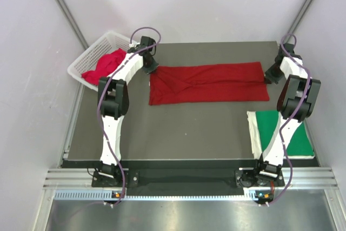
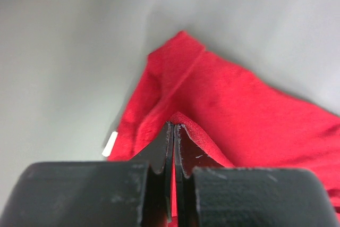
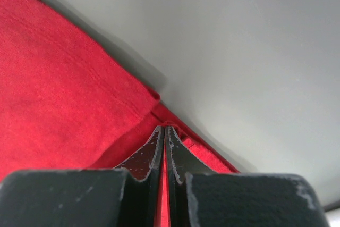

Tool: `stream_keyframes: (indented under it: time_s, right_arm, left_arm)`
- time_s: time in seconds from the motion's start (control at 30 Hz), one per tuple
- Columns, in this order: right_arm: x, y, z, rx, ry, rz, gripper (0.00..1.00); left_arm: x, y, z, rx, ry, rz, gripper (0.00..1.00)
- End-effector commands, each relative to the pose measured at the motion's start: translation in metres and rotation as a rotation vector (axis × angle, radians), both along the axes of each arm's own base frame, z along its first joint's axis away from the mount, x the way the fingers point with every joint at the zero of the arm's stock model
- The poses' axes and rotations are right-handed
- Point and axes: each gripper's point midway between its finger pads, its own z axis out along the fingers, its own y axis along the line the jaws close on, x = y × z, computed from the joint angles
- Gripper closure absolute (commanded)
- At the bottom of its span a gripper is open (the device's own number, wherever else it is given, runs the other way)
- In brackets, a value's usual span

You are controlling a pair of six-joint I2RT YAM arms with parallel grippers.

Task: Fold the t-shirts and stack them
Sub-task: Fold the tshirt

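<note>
Two clamped holds on one dark red soft cloth t-shirt [image 1: 208,83], spread as a long band across the upper middle of the top view, flat on the dark grey table [image 1: 178,133]. Pinched at its upper-left corner by the left gripper [image 1: 150,67], jaws together on a raised fold of red cloth. Pinched at its right end by the right gripper [image 1: 268,75], likewise closed with red showing between the jaws. Probably light, limp and not fragile; likely to sag and crease between the two holds, so best taken at corners and hems and pulled taut. Lower right: bright green folded cloth t-shirt [image 1: 284,133], partly behind the right arm. Upper left: more red cloth [image 1: 108,62] heaped in the white plastic lattice basket [image 1: 81,64].
</note>
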Motion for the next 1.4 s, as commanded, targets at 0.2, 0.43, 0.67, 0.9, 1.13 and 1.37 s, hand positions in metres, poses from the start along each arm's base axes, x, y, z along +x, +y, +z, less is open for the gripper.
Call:
stream_keyframes:
  time_s: [0.2,0.43,0.67,0.9,1.13,1.37]
  right_arm:
    - [0.016,-0.011,0.003,-0.037,-0.032,-0.010,1.00]
    - [0.017,-0.011,0.029,-0.039,-0.064,0.005,0.72]
    - [0.014,0.033,0.090,-0.076,-0.150,0.140,0.61]
    - [0.034,0.178,0.126,-0.097,-0.323,0.615,0.61]
    - [0.023,0.348,0.133,-0.009,-0.455,1.059,0.68]
    - [0.006,0.430,0.102,-0.024,-0.450,1.250,0.62]
  left_arm:
    - [0.037,-0.011,0.011,-0.065,-0.115,-0.021,1.00]
    - [0.046,-0.010,0.030,-0.064,-0.158,-0.072,0.61]
    - [0.031,0.014,0.082,-0.034,-0.207,-0.142,0.57]
    - [-0.043,-0.016,0.078,-0.193,-0.144,-0.379,0.59]
    - [-0.121,-0.018,0.048,-0.277,-0.024,-0.425,0.58]
    - [-0.153,-0.011,0.021,-0.310,0.064,-0.413,0.53]
